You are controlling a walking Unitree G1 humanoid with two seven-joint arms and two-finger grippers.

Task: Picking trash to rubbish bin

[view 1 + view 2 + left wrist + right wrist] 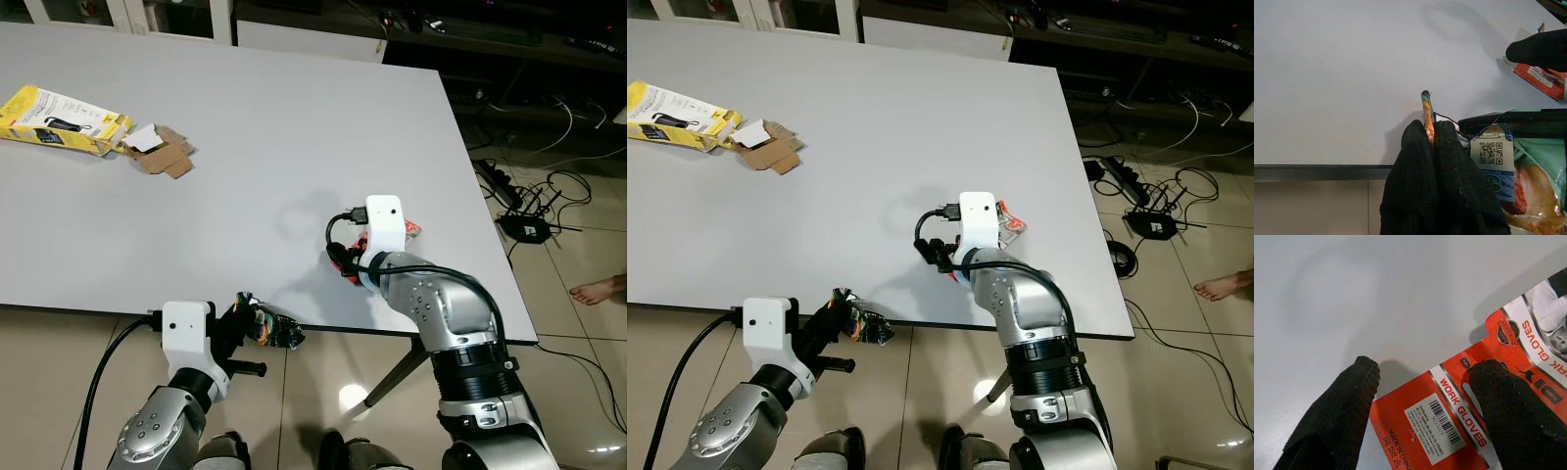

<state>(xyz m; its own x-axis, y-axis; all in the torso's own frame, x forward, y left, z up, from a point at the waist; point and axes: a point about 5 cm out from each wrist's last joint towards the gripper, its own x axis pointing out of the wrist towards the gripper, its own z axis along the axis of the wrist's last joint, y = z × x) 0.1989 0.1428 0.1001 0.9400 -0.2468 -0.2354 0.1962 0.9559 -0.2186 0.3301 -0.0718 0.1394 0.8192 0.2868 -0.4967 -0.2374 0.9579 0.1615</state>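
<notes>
Left pincer [1432, 142] pinches a wrapper [1426, 110]; right pincer [1422, 396] straddles red glove packaging [1449, 426].

Matt white table [245, 147]; glossy floor tiles [323, 377] (reflecting light).

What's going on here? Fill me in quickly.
The robot is clearing trash off a white table. Its left hand is shut on a crumpled snack wrapper at the table's near edge. Its right hand is open over a red work-gloves card lying on the table, one finger resting on it. A torn yellow box sits at the far left.
</notes>
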